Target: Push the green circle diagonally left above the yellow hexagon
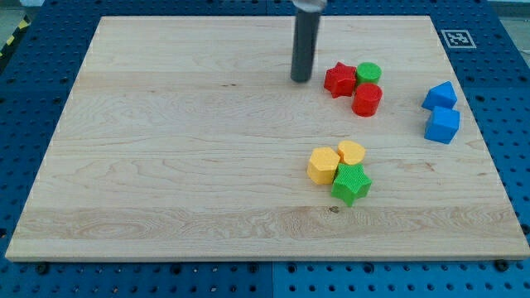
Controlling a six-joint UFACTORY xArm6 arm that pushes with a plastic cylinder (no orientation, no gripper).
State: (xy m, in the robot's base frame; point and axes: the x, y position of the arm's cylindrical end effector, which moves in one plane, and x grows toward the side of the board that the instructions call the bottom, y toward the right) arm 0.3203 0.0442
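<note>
The green circle sits at the view's upper right, touching a red star on its left and a red round block below it. The yellow hexagon lies lower, near the view's middle right, beside a yellow heart and a green star. My tip is moving just over the board just left of the red star, apart from it, and left of the green circle.
Two blue blocks sit near the board's right edge. The wooden board lies on a blue pegboard. A black-and-white marker is at the board's upper right corner.
</note>
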